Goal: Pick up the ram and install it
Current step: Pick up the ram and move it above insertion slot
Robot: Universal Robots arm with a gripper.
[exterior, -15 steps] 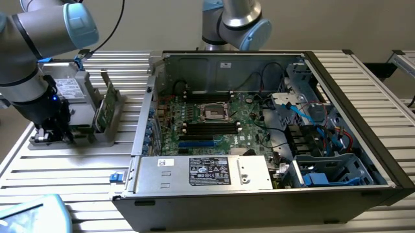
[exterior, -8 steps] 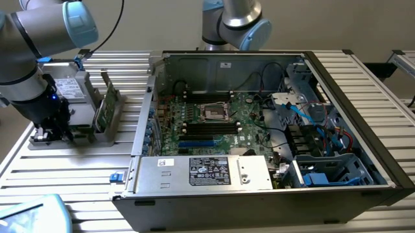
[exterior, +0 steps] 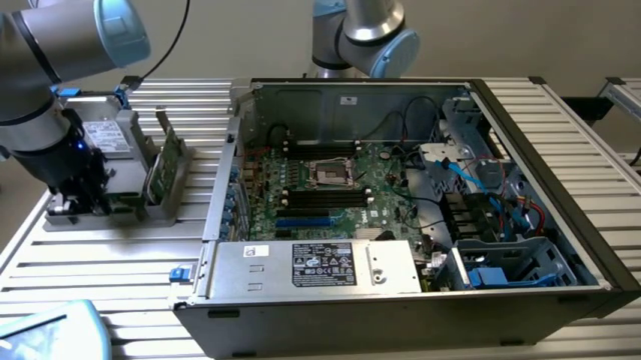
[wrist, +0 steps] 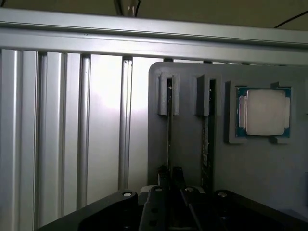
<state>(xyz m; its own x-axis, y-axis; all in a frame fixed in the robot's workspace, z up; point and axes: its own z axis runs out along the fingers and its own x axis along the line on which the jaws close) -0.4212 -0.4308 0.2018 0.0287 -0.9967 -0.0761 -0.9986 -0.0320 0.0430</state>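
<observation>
Wrist view is showing the claw (wrist: 170,174) sitting low over the grey holder (wrist: 187,154). Its two dark fingers are drawn almost together and are pinching the upper edge of the ram (wrist: 169,130), which is standing on edge in the slot farther from the silver processor chip (wrist: 263,112). A second stick (wrist: 207,144) is standing in the neighbouring slot, just beside it.

In the exterior view the claw (exterior: 72,196) is reaching into that holder (exterior: 110,214) on the slatted desk (exterior: 100,255). This is happening to the exterior view's left of the open computer case (exterior: 320,112), with the taller green card (exterior: 165,169) standing near.

The ram is looking light, thin and stiff, yet fragile. It is likely calling for a modest squeeze across its flat faces near the top edge, keeping pressure off the contact edge and holding it upright so it is not twisting.
</observation>
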